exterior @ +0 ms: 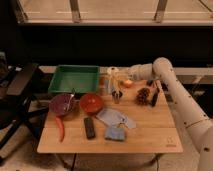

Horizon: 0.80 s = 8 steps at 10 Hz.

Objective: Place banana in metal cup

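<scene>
My gripper (114,76) is at the back middle of the wooden table, with the arm reaching in from the right. It is shut on the banana (118,85), a slim pale yellow piece that hangs down from the fingers. The metal cup (117,96), small and silver-grey, stands upright on the table directly below the banana's lower end. I cannot tell whether the banana's tip touches the cup's rim.
A pale blue cup (103,83) stands just left of the gripper, beside a green tray (75,79). There are also a red bowl (91,103), a dark red bowl (61,104), a red chili (61,128), a black remote (90,127), blue packets (114,119), a pine cone (143,95) and an orange ball (127,83).
</scene>
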Tool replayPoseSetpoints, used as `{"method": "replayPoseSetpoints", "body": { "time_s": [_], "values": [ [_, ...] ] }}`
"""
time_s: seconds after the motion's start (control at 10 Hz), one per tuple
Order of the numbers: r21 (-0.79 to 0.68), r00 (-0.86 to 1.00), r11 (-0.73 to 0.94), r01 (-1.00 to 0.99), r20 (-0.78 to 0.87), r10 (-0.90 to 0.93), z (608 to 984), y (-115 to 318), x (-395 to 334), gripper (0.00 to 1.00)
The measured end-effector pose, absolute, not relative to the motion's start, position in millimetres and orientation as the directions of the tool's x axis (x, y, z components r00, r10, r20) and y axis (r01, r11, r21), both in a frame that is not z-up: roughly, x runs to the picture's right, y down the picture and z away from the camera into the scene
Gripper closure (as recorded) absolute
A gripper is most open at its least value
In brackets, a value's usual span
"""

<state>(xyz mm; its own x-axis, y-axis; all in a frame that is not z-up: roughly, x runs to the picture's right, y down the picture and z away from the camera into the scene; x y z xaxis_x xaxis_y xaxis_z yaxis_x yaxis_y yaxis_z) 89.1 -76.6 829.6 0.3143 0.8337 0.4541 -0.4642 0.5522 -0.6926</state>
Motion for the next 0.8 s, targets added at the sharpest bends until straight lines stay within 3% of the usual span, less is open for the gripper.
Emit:
{"method": "replayPoseSetpoints", "body": {
  "time_s": [0.8],
  "values": [
    [-0.744,0.260,0.512,-0.429,0.441,0.859,864,-64,85,1.00]
  ]
}}
